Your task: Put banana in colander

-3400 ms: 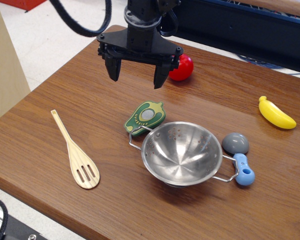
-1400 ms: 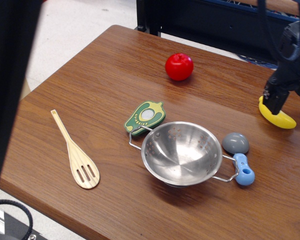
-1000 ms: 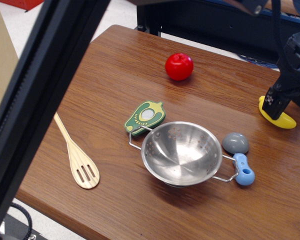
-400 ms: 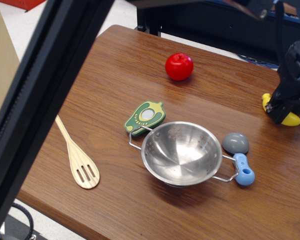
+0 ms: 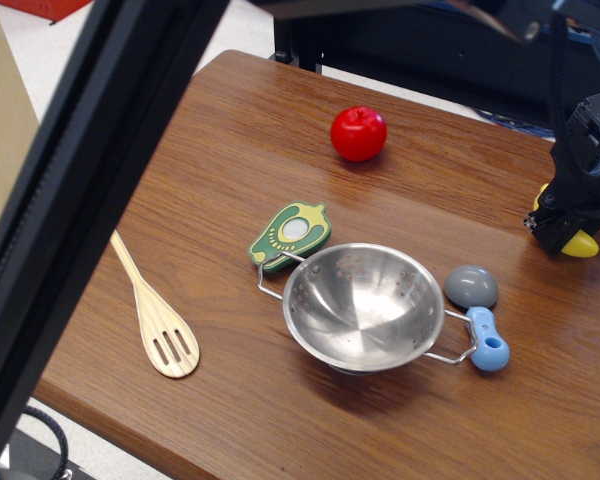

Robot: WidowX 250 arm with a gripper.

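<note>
Observation.image showed the gripper (image 5: 565, 228) at the far right edge of the worktop (image 5: 210, 170), its dark jaws down over the banana (image 5: 580, 243), of which only a yellow tip and a sliver near the top showed. The jaws seemed closed around the banana, though whether it had left the wood could not be told. The colander (image 5: 363, 306) sat open and empty at the near middle, well apart to the left.

To do the step well, I judged the hold should be checked as firm before lifting, since a smooth curved plastic toy could swivel or slip. The carry would need to clear the grey-and-blue scoop (image 5: 477, 310), which lay touching or just beside the colander's right wire handle, and release should come low over the bowl's centre.

Most of the banana was hidden behind the gripper, the gripper's right side ran off the edge, and a broad dark bar (image 5: 90, 170) masked the left, covering part of the wooden spatula (image 5: 158, 331).
</note>
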